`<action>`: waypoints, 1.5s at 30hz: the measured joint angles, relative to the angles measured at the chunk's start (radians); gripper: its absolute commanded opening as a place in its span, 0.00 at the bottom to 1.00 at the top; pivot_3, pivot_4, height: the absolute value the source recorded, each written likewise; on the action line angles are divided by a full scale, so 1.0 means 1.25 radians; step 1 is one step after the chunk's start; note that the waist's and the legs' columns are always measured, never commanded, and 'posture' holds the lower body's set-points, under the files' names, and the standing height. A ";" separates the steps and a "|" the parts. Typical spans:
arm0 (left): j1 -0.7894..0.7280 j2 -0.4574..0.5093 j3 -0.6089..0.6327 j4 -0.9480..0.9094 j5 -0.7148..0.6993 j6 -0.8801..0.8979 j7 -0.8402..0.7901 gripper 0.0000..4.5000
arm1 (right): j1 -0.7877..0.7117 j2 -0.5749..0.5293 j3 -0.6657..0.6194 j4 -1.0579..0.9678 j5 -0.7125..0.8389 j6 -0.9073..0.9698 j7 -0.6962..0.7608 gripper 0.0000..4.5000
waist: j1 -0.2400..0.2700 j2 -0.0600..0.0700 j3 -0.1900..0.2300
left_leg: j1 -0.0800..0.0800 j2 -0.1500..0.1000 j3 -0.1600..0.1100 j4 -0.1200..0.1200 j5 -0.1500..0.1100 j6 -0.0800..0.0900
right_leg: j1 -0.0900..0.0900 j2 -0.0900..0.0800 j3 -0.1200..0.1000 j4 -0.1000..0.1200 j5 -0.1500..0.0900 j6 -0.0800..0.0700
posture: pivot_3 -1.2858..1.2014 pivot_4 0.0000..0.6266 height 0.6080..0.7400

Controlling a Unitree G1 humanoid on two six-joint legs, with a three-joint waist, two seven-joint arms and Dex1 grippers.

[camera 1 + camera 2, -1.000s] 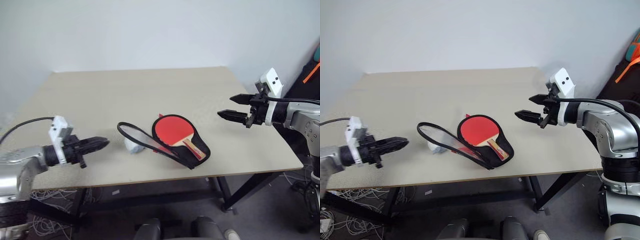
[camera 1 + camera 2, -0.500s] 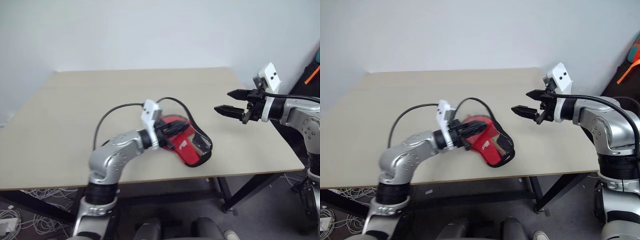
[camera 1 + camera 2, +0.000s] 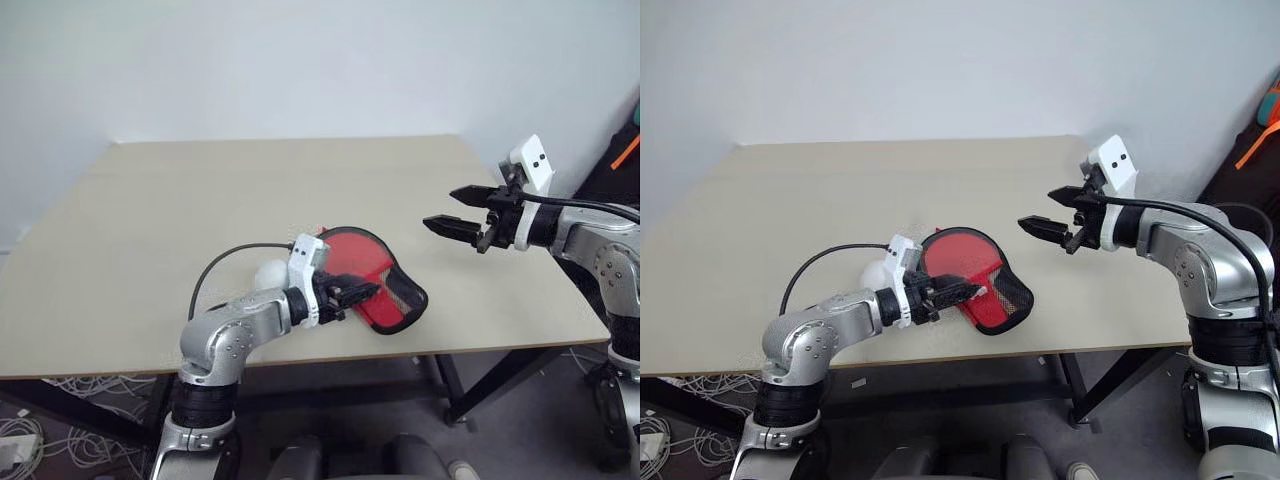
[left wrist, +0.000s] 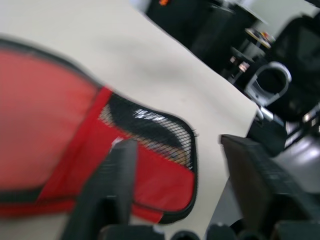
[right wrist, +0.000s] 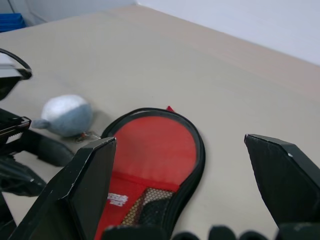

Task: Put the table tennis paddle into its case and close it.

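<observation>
Left end effector [image 3: 365, 293] open over the folded-shut case [image 3: 375, 280].
Right end effector [image 3: 448, 210] hovers open beside the case, above the desk [image 3: 150, 220].

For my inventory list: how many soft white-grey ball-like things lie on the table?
1. The white-grey ball lies on the table just beside the round end of the red case, near the left arm. Others could be hidden behind that arm.
</observation>
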 measured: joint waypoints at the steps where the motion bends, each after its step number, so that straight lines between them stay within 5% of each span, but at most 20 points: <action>1: 0.006 -0.005 0.006 0.004 -0.002 0.013 0.012 0.82 | 0.004 0.000 0.000 -0.001 0.002 0.001 -0.003 0.99 | 0.000 0.000 0.000 | 0.000 0.000 0.000 0.000 0.000 0.000 | 0.000 0.000 0.000 0.000 0.000 0.000 | 0.52 0.00 0.99; 11: 0.030 -0.125 0.071 0.028 -0.060 0.177 0.115 0.82 | 0.021 0.024 0.001 -0.033 0.019 0.022 -0.028 0.99 | 0.000 0.000 0.000 | 0.000 0.000 0.000 0.000 0.000 0.000 | 0.000 0.000 0.000 0.000 0.000 0.000 | 0.52 0.00 0.99; 19: 0.031 -0.127 0.093 0.035 -0.062 0.235 0.146 0.82 | 0.021 0.030 0.001 -0.045 0.029 0.035 -0.041 0.99 | 0.000 0.000 0.000 | 0.000 0.000 0.000 0.000 0.000 -0.001 | 0.000 0.000 0.000 0.000 0.000 0.000 | 0.52 0.00 0.99; 45: -0.075 -0.277 0.205 0.254 -0.047 0.194 0.258 0.82 | 0.019 0.069 0.003 -0.062 0.045 0.056 -0.080 0.99 | 0.002 0.000 0.000 | 0.000 -0.001 0.000 0.002 -0.001 -0.001 | 0.002 -0.001 -0.001 -0.001 0.000 0.000 | 0.52 0.00 0.99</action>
